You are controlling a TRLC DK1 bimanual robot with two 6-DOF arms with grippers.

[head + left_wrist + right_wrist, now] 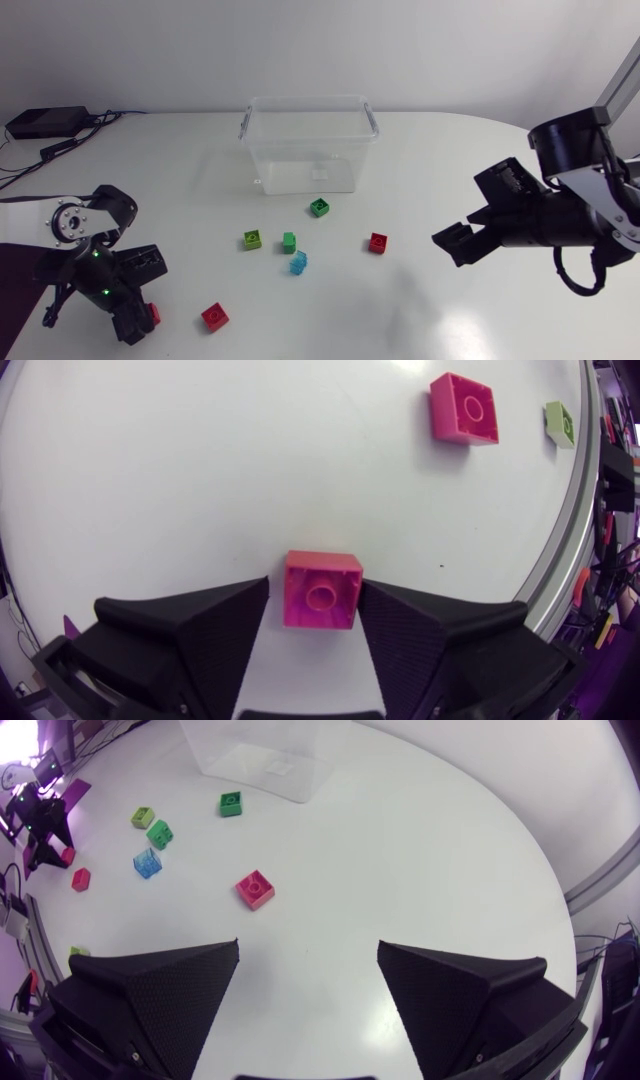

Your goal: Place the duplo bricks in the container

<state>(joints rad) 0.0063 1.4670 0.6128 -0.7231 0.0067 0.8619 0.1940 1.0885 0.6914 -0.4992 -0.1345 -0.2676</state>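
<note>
My left gripper (314, 585) stands low over the table at the front left with a red brick (321, 590) between its fingers. One finger meets the brick; a thin gap shows at the other, so the gripper is open. In the head view that brick (152, 315) peeks out beside the left gripper (138, 322). A second red brick (214, 316) lies close by. A lime brick (252, 239), two green bricks (289, 241) (319, 207), a blue brick (299, 263) and a third red brick (377, 242) lie before the clear container (310, 145). My right gripper (458, 232) hovers at the right, open and holding nothing.
A black box with cables (40, 122) sits at the table's back left corner. In the right wrist view the red brick (255, 889) lies ahead of the right gripper (308, 950), with the container (265, 760) farther off. The table's rounded edge runs close to both arms.
</note>
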